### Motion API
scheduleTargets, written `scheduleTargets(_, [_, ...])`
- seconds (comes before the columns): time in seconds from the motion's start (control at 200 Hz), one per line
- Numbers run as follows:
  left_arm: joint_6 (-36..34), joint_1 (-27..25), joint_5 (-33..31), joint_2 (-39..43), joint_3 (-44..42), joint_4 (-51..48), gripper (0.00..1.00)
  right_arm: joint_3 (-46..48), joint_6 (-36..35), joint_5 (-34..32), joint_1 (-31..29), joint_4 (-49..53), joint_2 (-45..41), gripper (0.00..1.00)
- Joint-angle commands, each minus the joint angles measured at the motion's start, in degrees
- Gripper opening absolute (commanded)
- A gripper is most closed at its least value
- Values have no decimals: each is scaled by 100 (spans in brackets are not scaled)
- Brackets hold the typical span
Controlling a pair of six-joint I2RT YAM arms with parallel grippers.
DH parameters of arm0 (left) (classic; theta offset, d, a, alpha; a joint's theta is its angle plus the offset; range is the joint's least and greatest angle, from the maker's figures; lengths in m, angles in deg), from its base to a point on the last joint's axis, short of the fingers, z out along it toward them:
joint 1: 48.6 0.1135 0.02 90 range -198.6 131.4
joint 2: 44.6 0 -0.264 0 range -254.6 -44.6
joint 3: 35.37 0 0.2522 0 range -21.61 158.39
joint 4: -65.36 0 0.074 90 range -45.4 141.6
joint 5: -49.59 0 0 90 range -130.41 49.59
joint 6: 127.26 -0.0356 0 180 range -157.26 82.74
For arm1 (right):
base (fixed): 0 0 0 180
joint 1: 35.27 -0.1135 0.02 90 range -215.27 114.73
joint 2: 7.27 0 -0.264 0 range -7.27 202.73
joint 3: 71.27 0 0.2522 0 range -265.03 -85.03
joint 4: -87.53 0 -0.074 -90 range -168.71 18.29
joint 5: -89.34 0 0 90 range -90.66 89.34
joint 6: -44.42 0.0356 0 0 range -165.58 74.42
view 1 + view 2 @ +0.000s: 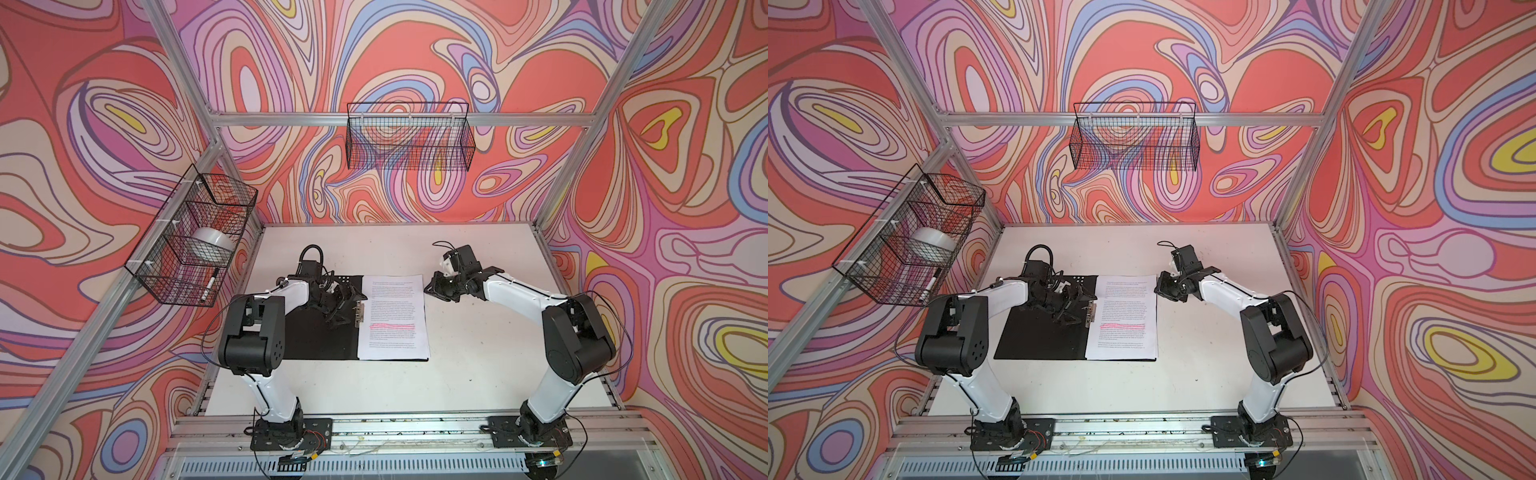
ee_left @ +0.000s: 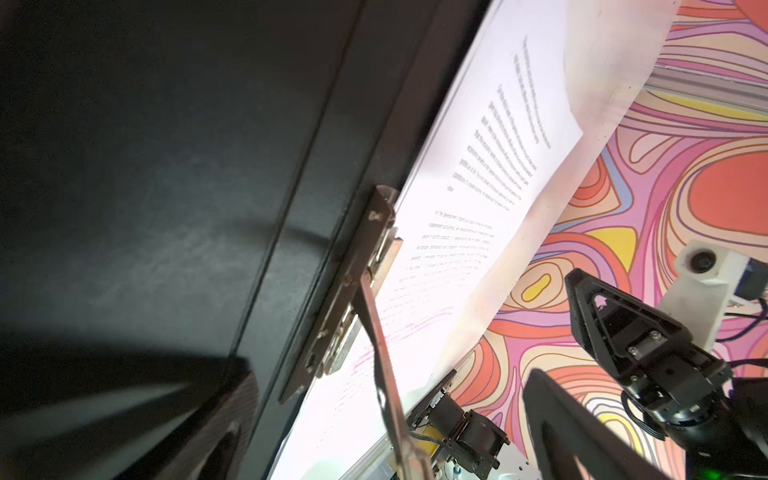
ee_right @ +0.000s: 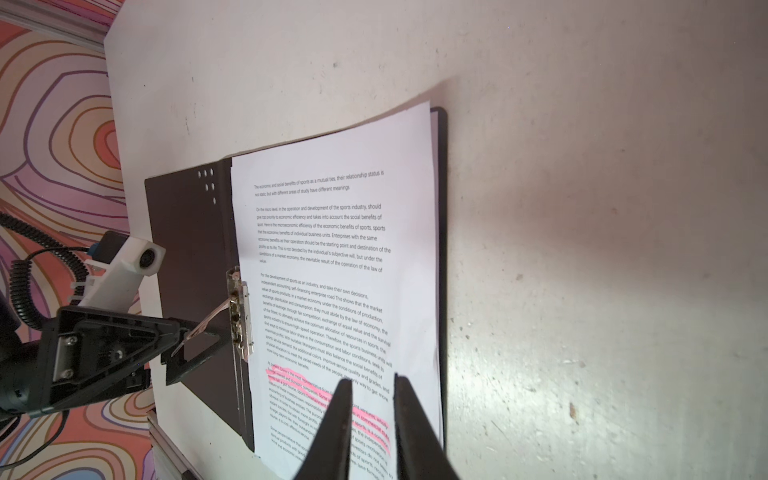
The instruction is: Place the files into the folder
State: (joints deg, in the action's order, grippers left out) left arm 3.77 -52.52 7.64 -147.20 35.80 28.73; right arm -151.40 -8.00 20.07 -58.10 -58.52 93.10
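The folder (image 1: 316,336) (image 1: 1038,336) lies open on the table, black inside up. The files (image 1: 392,316) (image 1: 1121,316) (image 3: 332,249), white sheets with pink highlighted lines, rest on its right half. The metal clip (image 1: 360,311) (image 3: 241,320) sits at the spine with its lever (image 2: 382,365) raised. My left gripper (image 1: 349,307) (image 1: 1079,306) (image 2: 386,424) stands wide open over the spine, the lever between its fingers. My right gripper (image 1: 428,286) (image 1: 1158,286) (image 3: 370,386) hovers over the files' right edge, narrowly open, holding nothing.
A wire basket (image 1: 195,245) with a tape roll and a marker hangs on the left wall. Another wire basket (image 1: 409,137) hangs on the back wall. The white table (image 1: 478,332) extends right of the folder. An aluminium rail (image 1: 415,428) runs along the front.
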Motion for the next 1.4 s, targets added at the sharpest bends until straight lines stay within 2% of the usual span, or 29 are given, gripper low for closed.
scheduleTargets(0.0, [194,-135,68,-192,53,176,100,104,-3,-96,37,25,-183,20])
scheduleTargets(0.406, [791,-707,229,-771,447,449,100,111,-77,-225,40,126,-282,19])
scheduleTargets(0.636, [1032,-1128,79,-1142,966,743,100,98,-153,-271,102,209,-341,19])
scheduleTargets(0.746, [1072,-1162,71,-1296,1096,742,100,73,-213,-298,144,290,-409,20])
scheduleTargets(0.912, [174,-1014,-278,-1040,1098,-193,100,-462,-665,-479,138,1122,-352,20])
scheduleTargets(1.087, [-393,-597,-597,-532,1068,-881,100,-1184,-1174,-580,114,2131,-279,21])
scheduleTargets(1.172, [-881,-435,-497,-483,1405,-1166,100,-1838,-1413,-827,-26,2882,-55,22])
scheduleTargets(1.262, [-1697,-261,-811,-580,2052,-1950,100,-2673,-1633,-1017,-277,3632,381,24])
scheduleTargets(1.392, [-2123,15,-1151,-290,2102,-2023,100,-3736,-1819,-1070,-719,4324,919,24])
